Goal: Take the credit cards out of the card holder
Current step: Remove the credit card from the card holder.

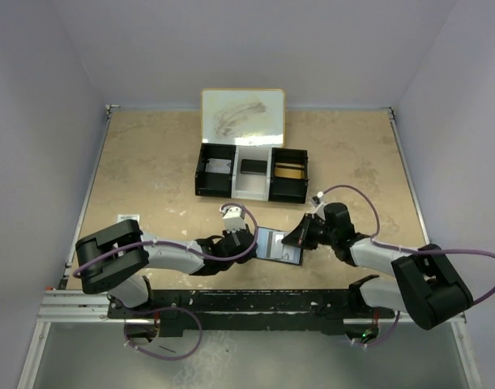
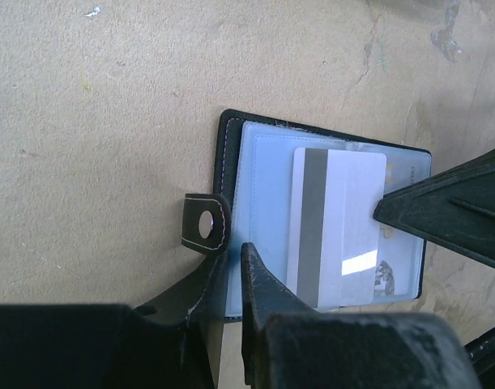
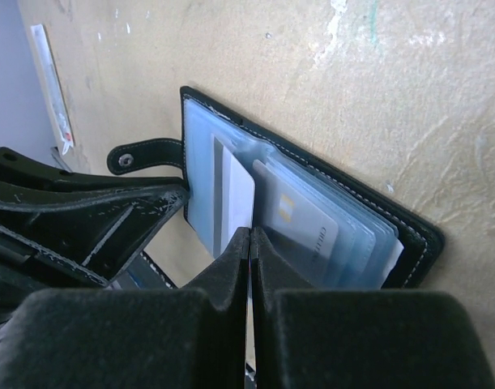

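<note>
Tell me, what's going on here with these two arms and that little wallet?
Two robot arms are emptying an open black wallet lying on the table. The left fingers sit at its edge beside the snap tab, apparently steadying it. The right fingers are closed on a white card with a grey stripe, which appears partly drawn out. More cards sit in the clear pockets.

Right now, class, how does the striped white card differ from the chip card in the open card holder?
The striped card shows its back with a grey magnetic stripe, while the chip card shows its face with a gold-coloured chip. The striped card is uncovered and pinched at its edge by the right gripper, whereas the chip card sits under a clear sleeve, untouched. Both are rectangular and lie in the card holder.
</note>
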`<control>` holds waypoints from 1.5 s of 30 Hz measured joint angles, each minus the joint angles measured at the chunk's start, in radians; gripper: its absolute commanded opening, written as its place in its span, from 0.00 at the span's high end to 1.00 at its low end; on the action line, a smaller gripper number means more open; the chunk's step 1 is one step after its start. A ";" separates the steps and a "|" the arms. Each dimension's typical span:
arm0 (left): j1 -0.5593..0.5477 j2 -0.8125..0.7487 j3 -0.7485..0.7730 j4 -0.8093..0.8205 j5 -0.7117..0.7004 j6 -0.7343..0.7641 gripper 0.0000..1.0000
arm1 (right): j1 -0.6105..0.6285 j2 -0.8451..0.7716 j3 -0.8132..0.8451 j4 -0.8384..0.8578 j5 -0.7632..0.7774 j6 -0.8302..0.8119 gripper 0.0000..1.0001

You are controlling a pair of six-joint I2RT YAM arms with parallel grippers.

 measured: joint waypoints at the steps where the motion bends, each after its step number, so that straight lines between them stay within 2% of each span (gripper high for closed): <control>1: 0.000 0.000 0.000 0.000 -0.001 0.000 0.91 | -0.002 -0.005 0.000 -0.013 0.001 -0.003 1.00; 5: 0.000 0.000 0.000 -0.003 -0.002 -0.007 0.90 | -0.006 -0.024 0.000 -0.058 0.021 -0.010 1.00; 8: -0.001 -0.007 0.000 -0.011 -0.002 -0.007 0.79 | -0.006 -0.059 -0.002 -0.086 0.046 -0.010 1.00; 14: -0.011 -0.093 -0.002 -0.106 -0.017 0.006 0.66 | -0.006 -0.073 -0.010 -0.089 0.050 -0.014 1.00; 21: -0.044 -0.161 0.064 -0.147 -0.027 0.058 0.62 | -0.007 -0.008 0.000 -0.038 0.014 -0.039 1.00; 26: -0.048 -0.110 0.122 -0.115 0.002 0.100 0.63 | -0.007 0.019 0.008 -0.014 -0.001 -0.048 1.00; 33: -0.046 0.011 0.131 -0.100 0.018 0.075 0.70 | -0.007 0.024 0.011 -0.011 -0.003 -0.050 0.98; 40: -0.045 0.062 0.129 -0.100 0.017 0.053 0.83 | -0.007 0.024 0.000 0.031 -0.007 -0.037 0.90; 45: -0.045 0.064 0.129 -0.109 0.008 0.050 0.87 | -0.007 0.064 -0.024 0.108 -0.049 -0.016 0.84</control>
